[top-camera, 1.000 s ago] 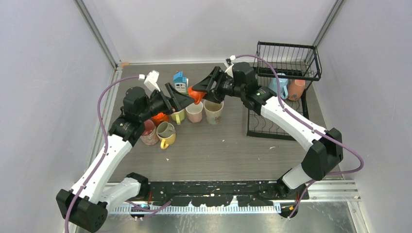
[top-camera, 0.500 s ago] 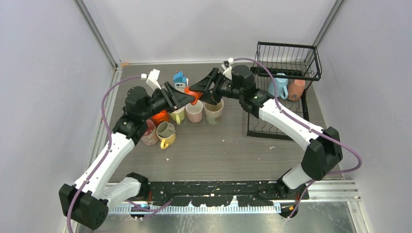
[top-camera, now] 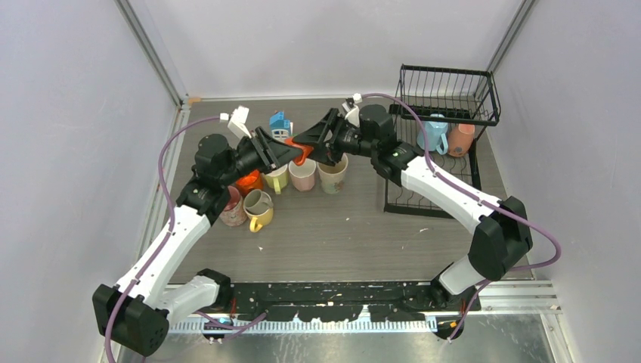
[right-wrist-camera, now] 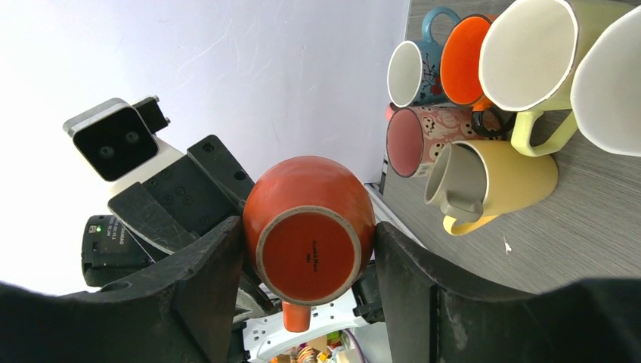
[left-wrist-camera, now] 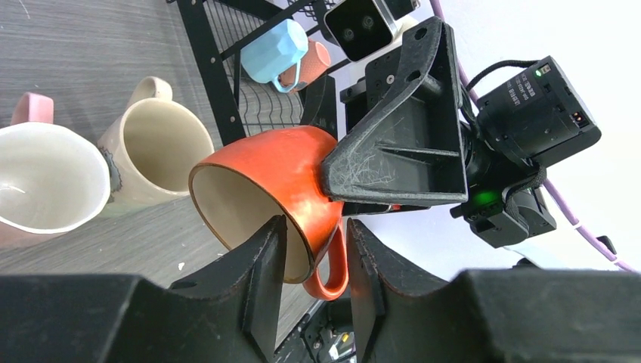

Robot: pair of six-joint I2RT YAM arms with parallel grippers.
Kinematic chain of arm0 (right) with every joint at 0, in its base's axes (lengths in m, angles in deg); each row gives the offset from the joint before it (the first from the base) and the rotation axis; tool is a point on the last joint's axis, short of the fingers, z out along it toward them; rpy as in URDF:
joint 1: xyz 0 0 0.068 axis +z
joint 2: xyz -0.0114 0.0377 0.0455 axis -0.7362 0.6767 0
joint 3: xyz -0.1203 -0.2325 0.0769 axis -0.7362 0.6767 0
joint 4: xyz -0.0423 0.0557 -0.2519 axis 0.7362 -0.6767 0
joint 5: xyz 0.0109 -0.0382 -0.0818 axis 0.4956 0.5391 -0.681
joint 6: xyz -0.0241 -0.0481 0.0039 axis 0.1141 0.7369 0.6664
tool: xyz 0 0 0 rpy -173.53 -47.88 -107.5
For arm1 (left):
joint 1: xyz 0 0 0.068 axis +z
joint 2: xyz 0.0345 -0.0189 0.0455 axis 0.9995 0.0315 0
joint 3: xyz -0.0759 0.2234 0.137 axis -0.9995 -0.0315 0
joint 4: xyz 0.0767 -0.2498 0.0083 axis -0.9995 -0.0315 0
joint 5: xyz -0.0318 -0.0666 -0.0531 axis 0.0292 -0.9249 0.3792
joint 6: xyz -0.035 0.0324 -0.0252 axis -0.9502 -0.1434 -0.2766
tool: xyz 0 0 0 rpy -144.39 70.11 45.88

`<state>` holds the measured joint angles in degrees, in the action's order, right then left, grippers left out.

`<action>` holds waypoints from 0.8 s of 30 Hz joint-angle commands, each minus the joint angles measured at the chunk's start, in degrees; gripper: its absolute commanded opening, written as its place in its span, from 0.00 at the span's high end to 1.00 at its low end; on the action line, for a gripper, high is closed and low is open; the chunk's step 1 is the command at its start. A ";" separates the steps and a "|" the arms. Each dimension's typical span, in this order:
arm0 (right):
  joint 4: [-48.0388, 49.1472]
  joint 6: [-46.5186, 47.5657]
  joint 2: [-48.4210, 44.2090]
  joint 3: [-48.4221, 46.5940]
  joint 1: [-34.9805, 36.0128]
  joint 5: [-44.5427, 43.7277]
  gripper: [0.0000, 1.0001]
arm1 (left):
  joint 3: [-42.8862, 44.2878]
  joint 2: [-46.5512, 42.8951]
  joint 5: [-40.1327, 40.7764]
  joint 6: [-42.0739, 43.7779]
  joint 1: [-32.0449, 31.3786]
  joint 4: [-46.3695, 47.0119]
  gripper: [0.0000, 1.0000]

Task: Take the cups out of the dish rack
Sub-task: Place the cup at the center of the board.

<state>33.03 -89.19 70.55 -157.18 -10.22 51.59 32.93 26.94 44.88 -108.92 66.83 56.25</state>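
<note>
Handing over the orange mug [left-wrist-camera: 280, 181], in mid-air left of the rack [top-camera: 446, 69], the right gripper [right-wrist-camera: 306, 249] clamped on its body should release only once the left gripper [left-wrist-camera: 314, 234] bites. Its near-closed fingers [left-wrist-camera: 261, 295] straddle rim and handle; whether they pinch, I cannot tell.

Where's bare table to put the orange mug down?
Bare: the wide strip of table between the mug cluster and the near edge, plus the gap between beige mug and dish rack. Crowded: the cluster itself.
</note>
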 commanded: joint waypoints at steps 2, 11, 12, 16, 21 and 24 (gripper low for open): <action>7.10 -2.74 0.04 0.30 0.73 1.62 0.66 | 0.86 0.01 -1.18 -0.49 -0.26 4.39 0.65; 9.31 -4.30 0.15 1.82 1.09 1.91 0.66 | -0.01 -0.18 -1.37 -1.33 -0.26 6.45 0.83; 9.45 -4.46 0.11 1.96 1.18 1.91 0.66 | -0.14 -0.19 -1.37 -1.44 -0.26 6.45 0.88; 9.53 -4.39 -0.26 2.28 1.30 1.79 0.65 | -0.66 -0.20 -0.79 -1.83 -0.26 6.48 1.00; 7.81 -2.99 -1.26 2.38 1.29 0.81 0.26 | -0.89 -0.78 -0.14 -1.61 -0.25 5.69 1.00; 4.58 -0.45 -2.67 1.56 1.29 -1.13 0.02 | -0.82 -1.20 0.36 -1.34 -0.26 3.75 1.00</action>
<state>39.24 -93.69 71.16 -154.45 -9.57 51.96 31.73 27.03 44.59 -111.09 66.83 58.98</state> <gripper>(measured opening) 0.875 0.078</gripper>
